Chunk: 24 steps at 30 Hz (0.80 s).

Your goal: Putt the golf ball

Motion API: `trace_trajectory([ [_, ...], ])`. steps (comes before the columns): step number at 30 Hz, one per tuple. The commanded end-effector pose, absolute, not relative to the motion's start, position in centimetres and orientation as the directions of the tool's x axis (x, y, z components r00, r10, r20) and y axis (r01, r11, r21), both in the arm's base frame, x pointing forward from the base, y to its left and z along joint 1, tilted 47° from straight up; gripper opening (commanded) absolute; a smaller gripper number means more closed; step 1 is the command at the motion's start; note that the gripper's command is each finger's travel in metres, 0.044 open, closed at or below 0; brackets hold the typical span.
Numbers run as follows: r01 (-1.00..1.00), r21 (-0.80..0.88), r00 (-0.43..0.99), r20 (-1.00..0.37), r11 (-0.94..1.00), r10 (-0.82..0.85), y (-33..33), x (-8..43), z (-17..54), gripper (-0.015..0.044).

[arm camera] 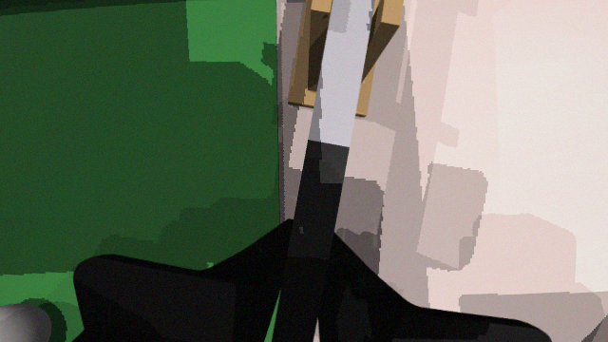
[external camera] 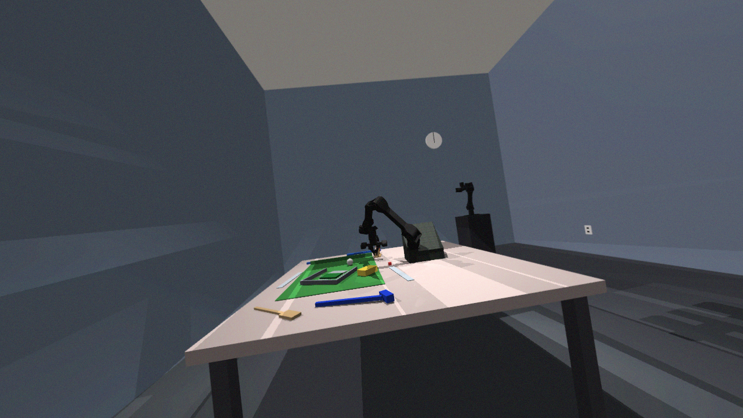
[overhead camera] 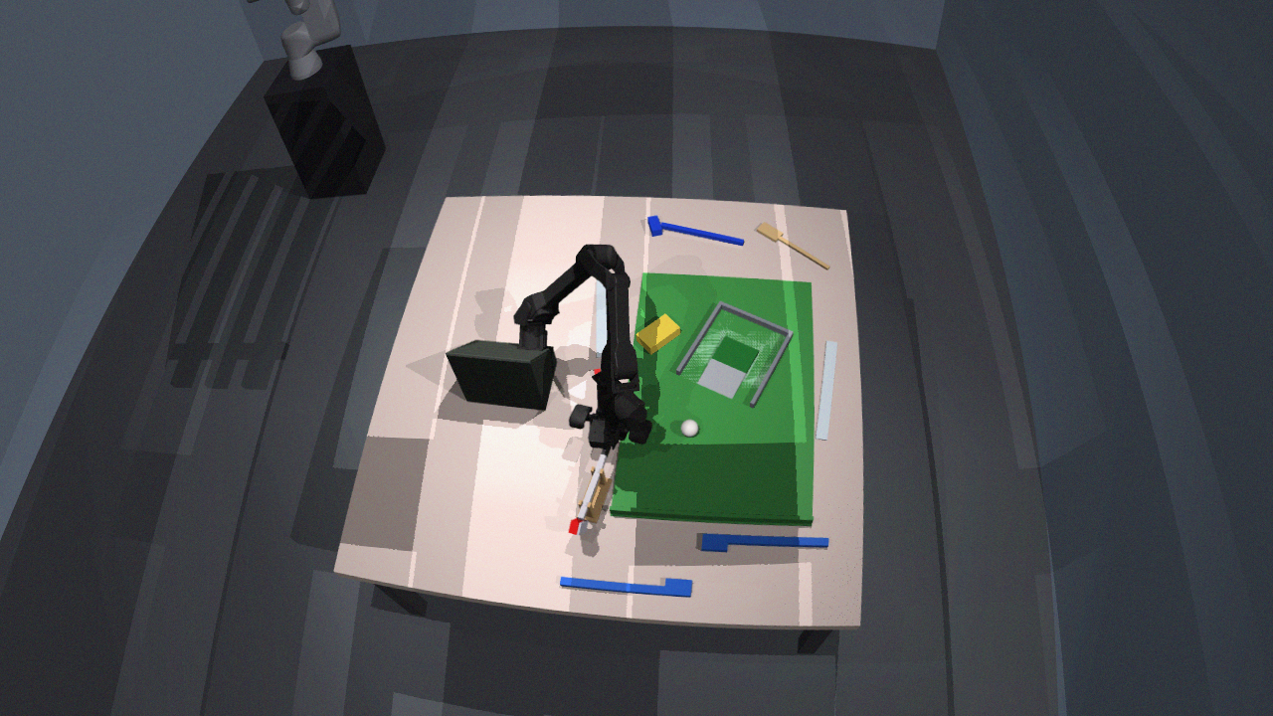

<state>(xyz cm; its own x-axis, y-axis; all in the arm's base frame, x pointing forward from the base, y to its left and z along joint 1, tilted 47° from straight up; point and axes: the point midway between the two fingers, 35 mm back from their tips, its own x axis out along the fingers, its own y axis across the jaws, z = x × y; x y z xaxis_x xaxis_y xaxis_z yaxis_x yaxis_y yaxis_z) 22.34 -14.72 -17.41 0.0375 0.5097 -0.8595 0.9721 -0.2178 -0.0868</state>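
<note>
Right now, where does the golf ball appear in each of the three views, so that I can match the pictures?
Top: the golf ball lies on the green mat, just right of the gripper, below the grey ramp.
Exterior: small and white at the mat's far end, left of the arm.
Wrist: only a grey sliver at the bottom-left corner.
Shared landmark: the green mat's edge beside the red putter.

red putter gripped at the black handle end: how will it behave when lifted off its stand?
The gripper is shut on the red putter at its black grip end, far from the red head, so the head end will probably sag or twist. The straight shaft looks stiff, unlikely to flop. It rests in a tan stand, which might snag or get dragged along.
</note>
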Motion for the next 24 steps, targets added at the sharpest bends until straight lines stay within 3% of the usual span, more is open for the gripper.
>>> trace_trajectory([
  [1,0.972,-0.085,0.039,-0.860,-0.218,0.509,-14.8,22.4,-17.4,0.0000],
  [17,0.972,-0.088,0.036,-0.862,-0.218,0.506,-21.6,21.4,-10.9,0.0000],
  [24,0.971,-0.089,0.040,-0.855,-0.222,0.517,-21.3,21.3,-11.0,0.0000],
])
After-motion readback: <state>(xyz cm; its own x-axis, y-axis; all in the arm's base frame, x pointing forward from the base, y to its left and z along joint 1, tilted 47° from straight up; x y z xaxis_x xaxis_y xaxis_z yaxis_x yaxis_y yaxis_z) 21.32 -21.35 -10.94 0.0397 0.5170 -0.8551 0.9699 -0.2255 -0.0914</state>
